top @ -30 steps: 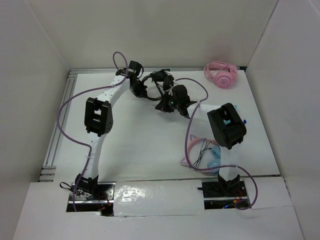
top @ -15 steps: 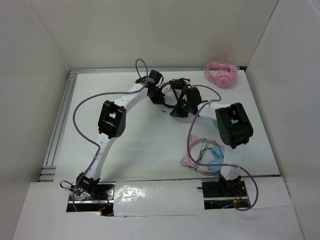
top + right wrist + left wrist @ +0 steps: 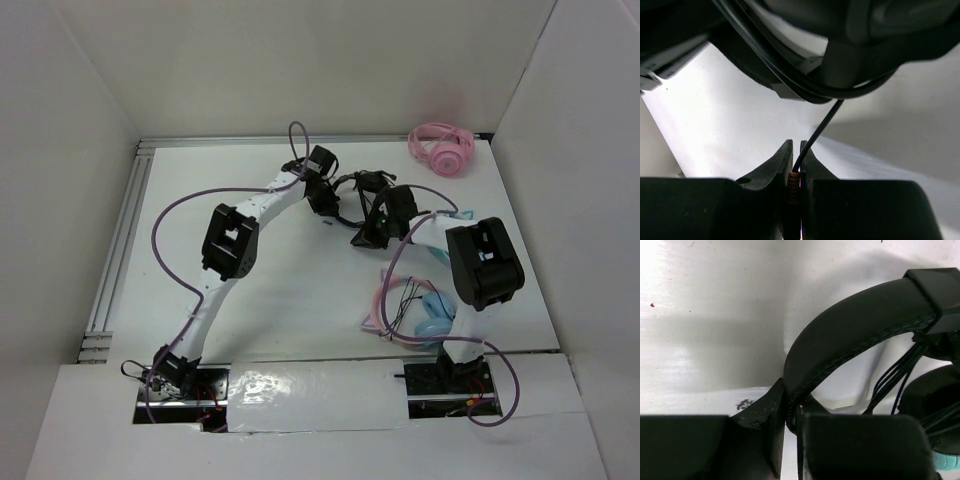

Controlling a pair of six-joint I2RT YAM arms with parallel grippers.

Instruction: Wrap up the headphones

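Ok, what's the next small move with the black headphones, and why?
Probably the left fingers should open and let go of the headband, since it is now down on the table and loops already hang there.
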